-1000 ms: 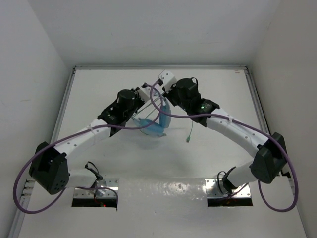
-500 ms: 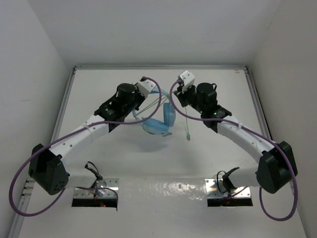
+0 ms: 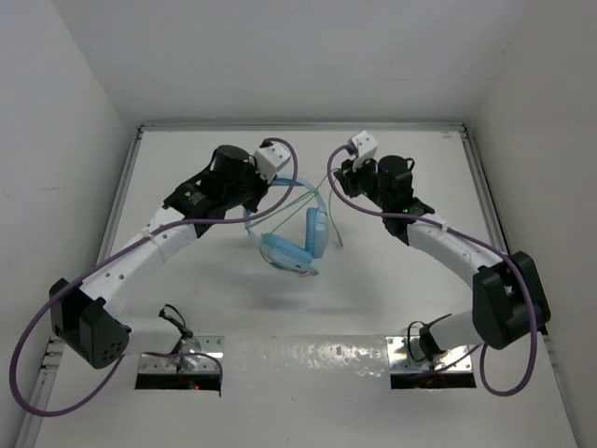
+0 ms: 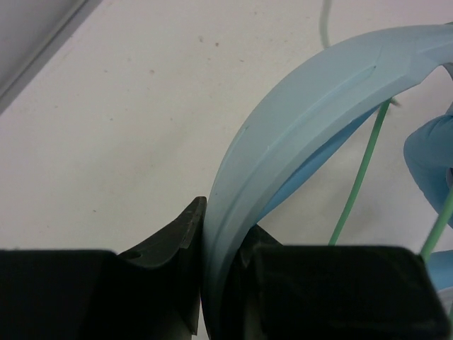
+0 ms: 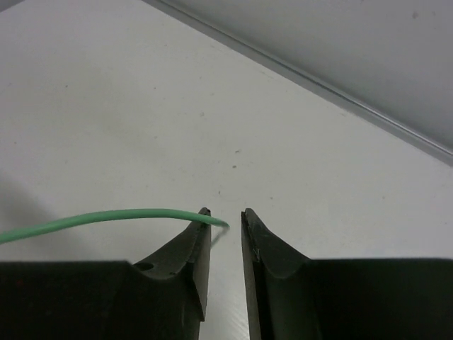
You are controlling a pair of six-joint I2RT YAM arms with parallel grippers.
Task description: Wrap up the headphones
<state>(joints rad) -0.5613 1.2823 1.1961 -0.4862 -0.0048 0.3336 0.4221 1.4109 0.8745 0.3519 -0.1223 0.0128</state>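
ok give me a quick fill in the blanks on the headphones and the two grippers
1. The left gripper is shut on the ____ of the headphones.
2. The thin cord is ____ in colour.
3. The right gripper is ____, its jaws a little apart with a bend of the cord at their tips.
4. The padded ear cups are light ____.

Missing words: headband; green; open; blue
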